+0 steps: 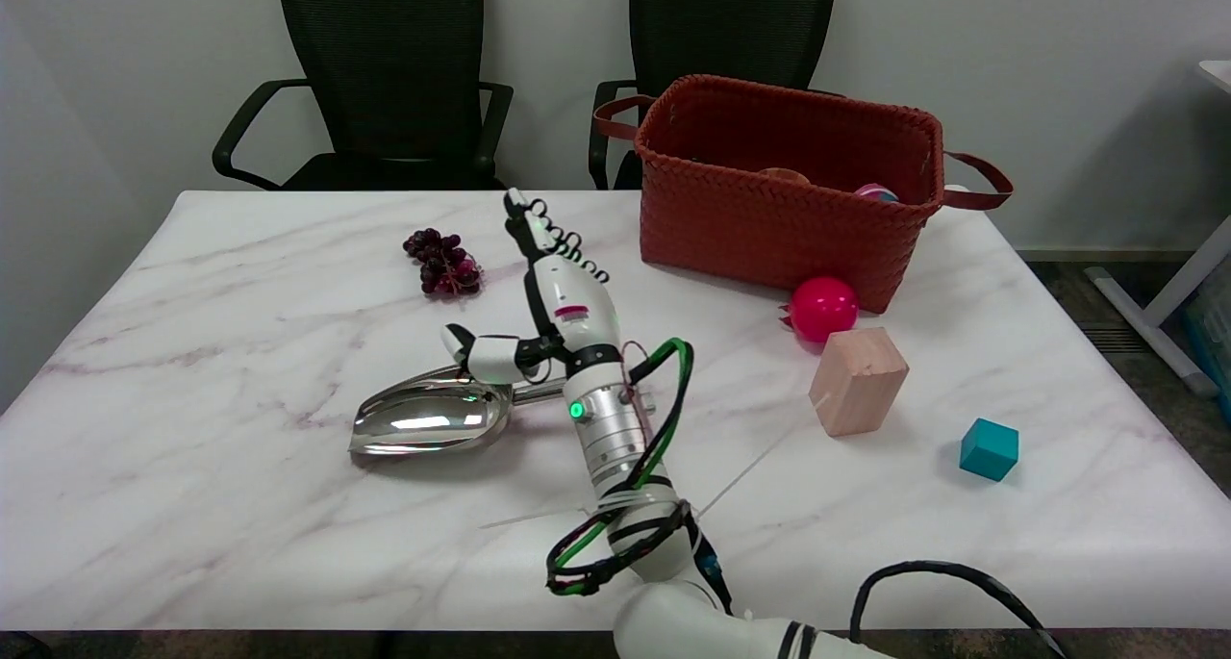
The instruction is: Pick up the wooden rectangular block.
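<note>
Robot's right hand (553, 298) floats in the middle of the frame above the metal scoop (433, 423), fingers spread and holding nothing, so it is only starting and I think must swing right to the wooden block (857, 381) below the pink ball (823, 308).

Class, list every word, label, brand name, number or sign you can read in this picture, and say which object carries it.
None can be read.
The right hand bears a small pink patch; any text on it is too small to tell.
The wooden block, teal cube, metal scoop and woven basket show no lettering.
</note>
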Robot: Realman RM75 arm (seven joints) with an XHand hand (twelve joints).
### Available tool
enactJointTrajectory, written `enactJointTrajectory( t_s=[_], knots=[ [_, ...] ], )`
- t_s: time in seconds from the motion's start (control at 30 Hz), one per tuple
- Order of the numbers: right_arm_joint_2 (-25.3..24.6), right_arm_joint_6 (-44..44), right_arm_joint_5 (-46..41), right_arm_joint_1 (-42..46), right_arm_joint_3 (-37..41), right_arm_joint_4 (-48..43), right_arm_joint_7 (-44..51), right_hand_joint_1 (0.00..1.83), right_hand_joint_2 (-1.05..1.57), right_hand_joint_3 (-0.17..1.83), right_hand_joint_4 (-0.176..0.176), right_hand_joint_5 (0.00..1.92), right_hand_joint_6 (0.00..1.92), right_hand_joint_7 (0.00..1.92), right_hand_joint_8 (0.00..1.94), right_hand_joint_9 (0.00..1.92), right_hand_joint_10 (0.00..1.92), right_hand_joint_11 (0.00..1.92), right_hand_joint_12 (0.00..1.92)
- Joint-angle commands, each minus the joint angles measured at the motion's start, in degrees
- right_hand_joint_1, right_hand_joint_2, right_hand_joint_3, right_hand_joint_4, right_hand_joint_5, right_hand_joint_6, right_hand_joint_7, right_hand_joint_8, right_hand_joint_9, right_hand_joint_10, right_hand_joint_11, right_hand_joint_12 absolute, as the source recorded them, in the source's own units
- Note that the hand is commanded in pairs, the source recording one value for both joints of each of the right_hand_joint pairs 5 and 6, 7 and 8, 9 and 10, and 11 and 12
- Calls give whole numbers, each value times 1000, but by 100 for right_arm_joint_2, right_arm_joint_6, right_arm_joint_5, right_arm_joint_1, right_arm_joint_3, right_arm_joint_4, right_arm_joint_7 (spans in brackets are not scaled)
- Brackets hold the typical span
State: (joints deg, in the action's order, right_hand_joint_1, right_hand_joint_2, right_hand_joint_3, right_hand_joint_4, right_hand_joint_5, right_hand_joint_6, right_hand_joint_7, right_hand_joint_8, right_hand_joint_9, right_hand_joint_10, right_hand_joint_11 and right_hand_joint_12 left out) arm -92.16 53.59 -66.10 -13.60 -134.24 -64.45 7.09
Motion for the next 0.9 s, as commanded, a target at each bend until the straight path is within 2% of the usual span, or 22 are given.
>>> enactJointTrajectory(
  t_s=[0.03, 0.27, 0.33, 0.37, 0.63, 0.7, 0.73, 0.9],
  knots=[
    [432, 731, -20, 555, 100, -880, -67, 1105, 552, 692, 0, 92, 92, 251, 251, 278, 278, 190, 190],
    [627, 1195, -23, 777, 100, -1200, -67, 1106, 550, 687, 0, 94, 94, 264, 264, 284, 284, 198, 198],
    [516, 1703, -226, 853, -511, -1963, -57, 1108, 546, 691, 0, 95, 95, 276, 276, 289, 289, 200, 200],
    [705, 1416, -79, 889, 100, -1349, -67, 1107, 543, 697, 0, 95, 95, 280, 280, 293, 293, 201, 201],
    [884, 2083, -62, 1102, 126, -1459, -67, 1099, 542, 719, 0, 93, 93, 297, 297, 314, 314, 207, 207],
    [790, 2696, -208, 1167, -514, -2167, -60, 1098, 543, 715, 0, 89, 89, 297, 297, 315, 315, 213, 213],
    [955, 2415, -52, 1167, 73, -1536, -75, 1098, 540, 713, 0, 85, 85, 299, 299, 316, 316, 215, 215],
    [1113, 2909, -55, 1262, 44, -1622, -99, 1099, 530, 701, 0, 61, 61, 300, 300, 319, 319, 222, 222]
  ],
)
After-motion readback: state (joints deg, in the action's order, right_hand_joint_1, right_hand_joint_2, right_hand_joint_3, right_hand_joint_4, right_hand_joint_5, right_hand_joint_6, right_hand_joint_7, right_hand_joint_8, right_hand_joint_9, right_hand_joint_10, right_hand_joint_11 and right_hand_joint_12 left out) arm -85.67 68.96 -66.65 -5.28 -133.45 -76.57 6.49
